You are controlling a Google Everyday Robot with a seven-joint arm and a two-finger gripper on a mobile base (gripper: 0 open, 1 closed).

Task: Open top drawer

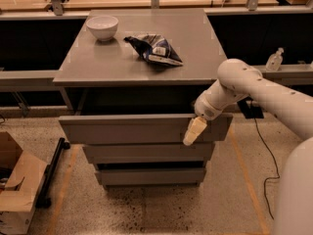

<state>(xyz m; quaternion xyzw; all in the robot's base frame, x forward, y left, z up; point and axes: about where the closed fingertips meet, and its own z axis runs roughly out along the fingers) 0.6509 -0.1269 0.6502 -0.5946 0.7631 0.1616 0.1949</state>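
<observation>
The top drawer [132,129] is a wide grey handleless front, pulled out from under the cabinet top [98,67], with a dark gap behind it. My gripper [194,131] hangs over the drawer's top edge near its right end, its cream fingers lying against the front face. My white arm [254,87] reaches in from the right. Two narrower grey drawer fronts [146,153] sit below, pushed in.
A white bowl [102,27] and a dark chip bag [155,49] lie on the cabinet top. A cardboard box [14,190] stands on the floor at the left beside a black bar [51,173]. A clear bottle [274,60] stands on the shelf at the right.
</observation>
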